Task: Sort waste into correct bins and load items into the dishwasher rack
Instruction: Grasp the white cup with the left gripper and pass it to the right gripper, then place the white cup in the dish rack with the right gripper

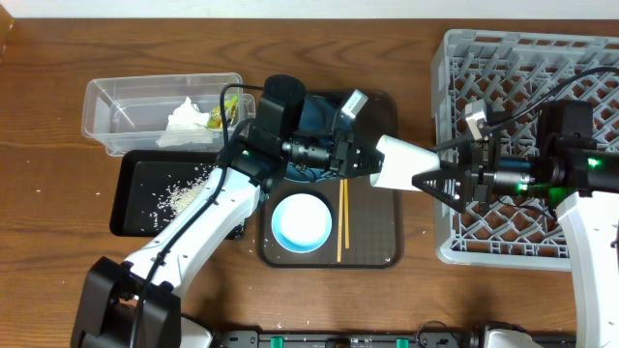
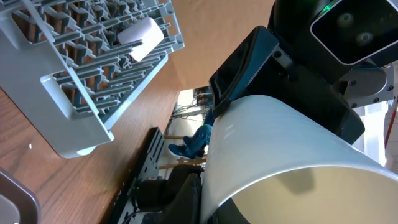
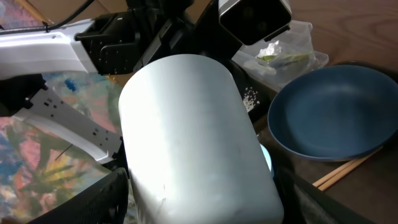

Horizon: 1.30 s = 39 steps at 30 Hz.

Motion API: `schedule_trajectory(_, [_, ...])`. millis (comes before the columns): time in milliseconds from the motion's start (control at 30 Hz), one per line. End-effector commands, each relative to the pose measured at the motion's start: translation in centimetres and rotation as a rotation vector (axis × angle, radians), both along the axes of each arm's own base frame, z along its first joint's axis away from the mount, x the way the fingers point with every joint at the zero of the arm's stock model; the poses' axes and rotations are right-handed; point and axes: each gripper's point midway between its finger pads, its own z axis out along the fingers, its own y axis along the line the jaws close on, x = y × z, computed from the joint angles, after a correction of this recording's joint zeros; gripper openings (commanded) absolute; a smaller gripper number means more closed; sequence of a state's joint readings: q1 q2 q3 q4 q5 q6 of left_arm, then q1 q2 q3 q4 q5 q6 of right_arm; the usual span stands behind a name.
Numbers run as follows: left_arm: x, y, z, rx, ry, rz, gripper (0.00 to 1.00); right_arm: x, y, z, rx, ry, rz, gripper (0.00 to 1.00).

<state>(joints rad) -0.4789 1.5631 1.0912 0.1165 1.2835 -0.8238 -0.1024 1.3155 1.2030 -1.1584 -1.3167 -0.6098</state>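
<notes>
Wood-grain table (image 1: 58, 261) filled the overhead view, with the light grey dishwasher rack (image 1: 455, 58) at 3 o'clock. The clear tub (image 1: 102, 116) sat at 10 o'clock and held the crumpled tissue (image 1: 184, 121) and the yellow-green wrapper (image 1: 215, 118). Just below it, at 9 o'clock, the black tray (image 1: 131, 208) carried scattered rice grains (image 1: 179, 196). At the centre lay the brown serving tray (image 1: 372, 242). On it, the dark blue plate (image 3: 336, 112) was at 12 o'clock, the white bowl (image 1: 302, 220) at 6 o'clock, and the chopsticks (image 1: 341, 222) lay just beside the bowl at its 3 o'clock.

Above that tray's right edge, the left gripper (image 1: 372, 159) was clamped on a pale cup (image 1: 397, 159), held on its side and pointing toward 3 o'clock. The right gripper (image 1: 432, 181) faced it from the rack side with its fingers spread wide. In the right wrist view they stood on either side of the cup's near end; whether they touched it could not be told.

In the left wrist view a second pale cup (image 2: 140, 37) lay inside the rack.
</notes>
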Motion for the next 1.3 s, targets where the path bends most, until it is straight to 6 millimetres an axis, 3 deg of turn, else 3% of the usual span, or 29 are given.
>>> schedule_trajectory(0, [0.4, -0.2, 0.4, -0.004, -0.004, 0.013, 0.06, -0.4, 0.4, 0.8, 0.047, -0.003, 0.022, 0.72])
schedule_trajectory(433, [0.7, -0.3, 1.3, -0.030, -0.015, 0.017, 0.06, -0.7, 1.1, 0.7, 0.042, -0.016, 0.051, 0.71])
schedule_trajectory(633, [0.7, -0.3, 1.2, -0.027, -0.014, 0.016, 0.09, -0.5, 1.1, 0.6, 0.031, -0.029, 0.049, 0.51])
schedule_trajectory(767, [0.6, -0.2, 0.6, -0.021, -0.077, 0.006, 0.17, -0.1, 0.7, -0.6, -0.041, -0.018, 0.025, 0.38])
schedule_trajectory(800, [0.5, -0.2, 0.3, -0.017, -0.101, 0.001, 0.23, 0.0, 0.5, -1.2, -0.074, -0.001, 0.009, 0.37])
schedule_trajectory(900, [0.8, 0.3, -2.4, 0.079, -0.122, 0.042, 0.28, 0.6, -0.4, -3.0, -0.182, 0.058, -0.048, 0.31])
schedule_trajectory(967, [1.4, 1.3, -5.3, 0.210, -0.117, 0.107, 0.33, 1.2, -1.5, -4.7, -0.285, 0.119, -0.114, 0.20])
schedule_trajectory(1100, [2.6, 5.8, -11.3, 0.549, -0.078, 0.252, 0.38, 2.5, -5.2, -7.6, -0.484, 0.281, -0.328, 0.07])
schedule_trajectory(1167, [2.7, 8.1, -12.5, 0.645, -0.058, 0.287, 0.38, 3.3, -7.8, -8.2, -0.570, 0.351, -0.474, 0.01])
schedule_trajectory(1267, [2.7, 11.7, -12.8, 0.733, -0.037, 0.343, 0.39, 4.4, -12.1, -7.5, -0.670, 0.392, -0.685, 0.01])
